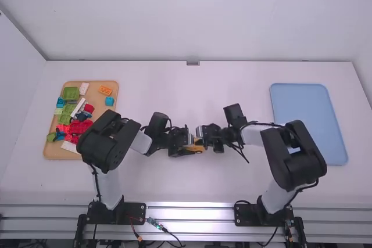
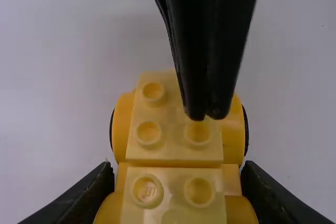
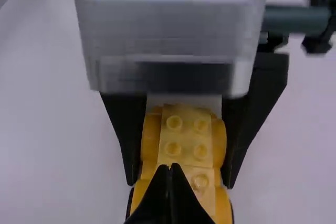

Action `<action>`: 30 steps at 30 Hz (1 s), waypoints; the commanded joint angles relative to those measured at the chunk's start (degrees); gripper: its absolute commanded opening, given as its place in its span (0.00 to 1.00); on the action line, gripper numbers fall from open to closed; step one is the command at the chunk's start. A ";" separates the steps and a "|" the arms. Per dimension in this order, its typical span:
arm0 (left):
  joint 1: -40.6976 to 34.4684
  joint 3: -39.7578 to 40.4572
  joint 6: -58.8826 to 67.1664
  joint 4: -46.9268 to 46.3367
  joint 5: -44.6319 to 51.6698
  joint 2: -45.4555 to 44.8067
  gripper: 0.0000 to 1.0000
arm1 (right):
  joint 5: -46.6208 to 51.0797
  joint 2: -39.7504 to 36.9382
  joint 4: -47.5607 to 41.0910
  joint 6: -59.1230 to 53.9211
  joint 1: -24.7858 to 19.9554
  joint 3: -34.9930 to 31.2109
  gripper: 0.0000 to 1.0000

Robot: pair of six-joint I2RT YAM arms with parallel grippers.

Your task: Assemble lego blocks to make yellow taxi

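Note:
In the high view, my left gripper [image 1: 189, 147] and my right gripper [image 1: 200, 135] meet over the middle of the table, with the yellow block assembly [image 1: 198, 148] between them. The left wrist view has my left gripper [image 2: 178, 177] shut on the sides of the yellow assembly [image 2: 173, 150], which has studs on top and dark round edges at its far sides. My right gripper [image 3: 170, 167] is shut in the right wrist view, its tips together over the studded top of the assembly [image 3: 186, 148]. Whether those tips touch the studs, I cannot tell.
A wooden tray [image 1: 51, 154] on the left holds red, green, blue and white blocks, plus an orange brick [image 1: 105, 90]. On the right lies a blue tray [image 1: 302, 103], its near side partly behind the right arm [image 1: 293, 155].

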 commanded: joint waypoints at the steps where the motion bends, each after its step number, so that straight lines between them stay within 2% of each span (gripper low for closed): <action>1: -0.31 -0.81 -0.17 -0.44 -0.59 0.54 0.39 | -0.57 2.56 -0.17 0.57 -0.42 0.42 0.00; 9: -0.09 -0.81 -0.17 -0.66 -0.59 0.54 0.39 | -0.44 10.38 8.66 6.34 -0.39 0.52 0.00; 19: -0.35 -0.81 -0.20 -0.66 -0.83 0.54 0.38 | 6.01 10.77 7.10 8.66 1.33 0.50 0.00; 25: -0.17 -0.81 -0.17 -0.68 -0.81 0.54 0.36 | -0.61 4.13 5.31 4.68 -0.70 0.48 0.00; 30: -0.02 -0.81 -0.20 -0.33 -0.79 0.54 0.36 | -0.87 -3.91 5.14 4.42 -3.58 0.48 0.00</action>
